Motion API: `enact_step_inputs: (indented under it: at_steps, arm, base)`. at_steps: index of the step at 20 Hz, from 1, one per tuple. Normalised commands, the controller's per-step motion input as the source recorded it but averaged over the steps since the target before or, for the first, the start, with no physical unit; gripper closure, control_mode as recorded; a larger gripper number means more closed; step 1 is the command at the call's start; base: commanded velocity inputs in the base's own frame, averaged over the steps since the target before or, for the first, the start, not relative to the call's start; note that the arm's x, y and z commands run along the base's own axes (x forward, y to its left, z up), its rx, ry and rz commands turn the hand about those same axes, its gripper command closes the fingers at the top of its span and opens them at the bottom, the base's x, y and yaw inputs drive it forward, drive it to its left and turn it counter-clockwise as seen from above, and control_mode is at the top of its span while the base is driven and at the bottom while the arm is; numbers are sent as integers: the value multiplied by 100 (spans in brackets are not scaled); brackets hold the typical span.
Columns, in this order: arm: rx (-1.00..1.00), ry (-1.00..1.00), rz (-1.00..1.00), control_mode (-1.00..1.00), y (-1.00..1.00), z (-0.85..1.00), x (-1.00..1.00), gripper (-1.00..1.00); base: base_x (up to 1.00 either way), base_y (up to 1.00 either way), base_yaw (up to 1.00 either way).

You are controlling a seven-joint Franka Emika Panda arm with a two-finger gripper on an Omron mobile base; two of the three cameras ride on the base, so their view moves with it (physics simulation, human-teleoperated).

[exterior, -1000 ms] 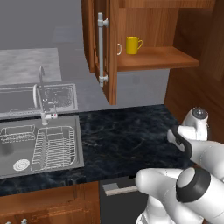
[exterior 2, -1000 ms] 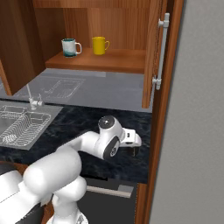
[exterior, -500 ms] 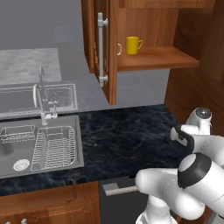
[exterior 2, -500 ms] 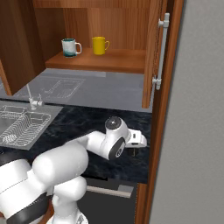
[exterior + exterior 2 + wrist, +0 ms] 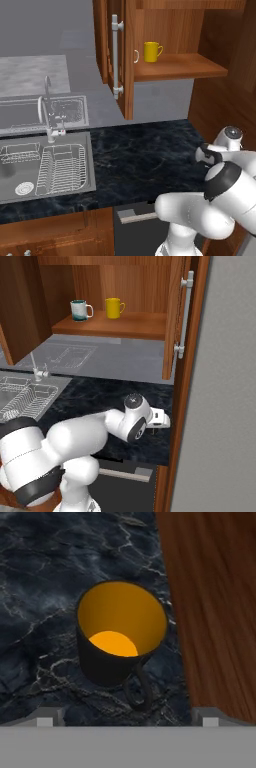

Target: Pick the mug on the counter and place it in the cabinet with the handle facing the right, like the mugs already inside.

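The mug (image 5: 120,634) sits upright on the counter (image 5: 40,572) right below me, orange inside showing, handle (image 5: 137,689) pointing toward my camera. My jaws are wide apart, holding nothing. Risk: the wooden side panel (image 5: 215,602) stands close beside it, so a finger could clip wood or nudge the mug over. Up in the cabinet (image 5: 115,326), 2 mugs, yellow mug (image 5: 114,307) and white mug (image 5: 80,310), already take shelf room.

You're looking down into the black mug (image 5: 120,634), upright on the dark marbled surface (image 5: 40,572); its handle (image 5: 137,688) points toward you, beside a brown wooden panel (image 5: 215,607).
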Motion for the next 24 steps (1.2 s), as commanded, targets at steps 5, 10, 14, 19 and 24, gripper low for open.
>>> enact_step_inputs:
  at_steps: [5,10,14,19,24]
  arm:
    - [0,0,0,-100,0,-17,19,-100]
    - [0,0,1,-100,-15,-9,24,-100]
    - [0,0,0,-100,-9,-12,8,-100]
    - [5,0,0,-100,0,-23,0,-100]
    - [3,0,0,-100,0,-18,1,100]
  base:
    - [0,0,0]
    - [0,0,0]
    - [0,0,0]
    - [0,0,0]
    - [0,0,0]
